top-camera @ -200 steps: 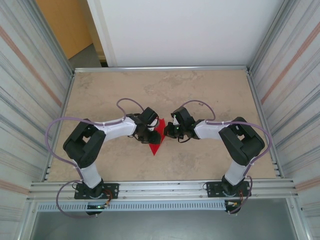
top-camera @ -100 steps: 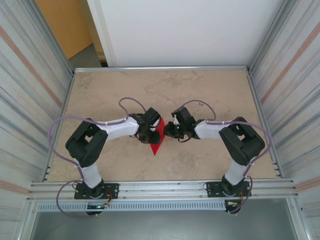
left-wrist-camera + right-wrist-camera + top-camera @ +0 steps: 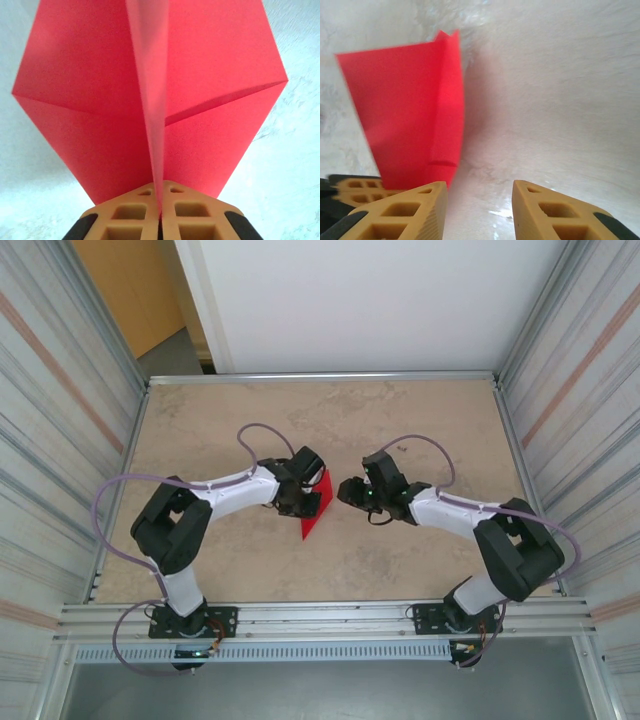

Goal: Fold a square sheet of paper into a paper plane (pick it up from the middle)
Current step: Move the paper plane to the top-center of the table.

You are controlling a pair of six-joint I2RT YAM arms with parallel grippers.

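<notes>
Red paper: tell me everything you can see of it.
The red paper is thin, plain, bright red, partly folded: a centre ridge stands up, a flap spreading to each side, each with a diagonal crease. Centred on the table, its point faces the arm bases. The left hand is shut on the ridge; the right hand is open, apart from it.

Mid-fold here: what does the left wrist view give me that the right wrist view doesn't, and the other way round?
Left wrist: the red paper head-on, its raised centre fold pinched between the shut left jaws, with a flap spreading to each side. Right wrist: the right jaws standing open over bare table, gripping nothing, with the paper at the left of the picture, seen side-on. Both: the same red paper against the pale table.
</notes>
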